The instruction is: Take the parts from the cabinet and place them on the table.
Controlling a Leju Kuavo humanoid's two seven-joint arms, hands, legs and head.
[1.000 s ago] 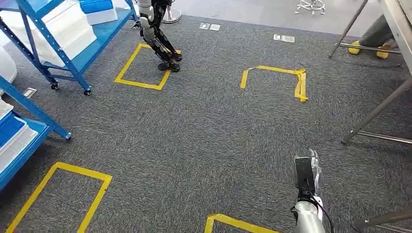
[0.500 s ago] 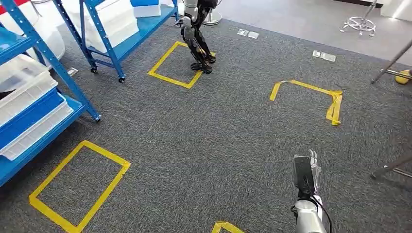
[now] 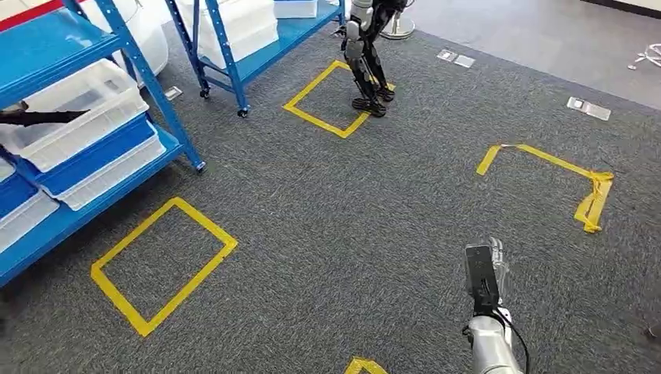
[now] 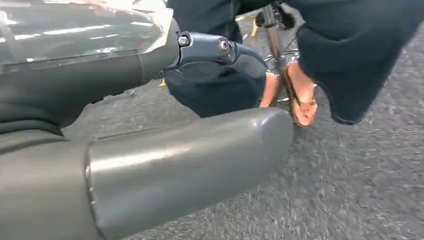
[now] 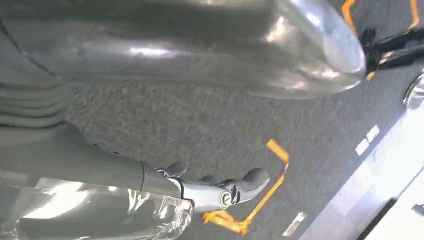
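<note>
The view has swung left, bringing the blue cabinet [image 3: 101, 93] with its part bins [image 3: 74, 117] into the upper left, while both hands [image 3: 485, 273] hang empty, fingers loosely curled.

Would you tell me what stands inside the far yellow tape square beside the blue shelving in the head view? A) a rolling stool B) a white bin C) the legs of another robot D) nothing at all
C: another robot's legs, dark and silver, stand with the feet on the far yellow tape square next to the blue shelving.
</note>
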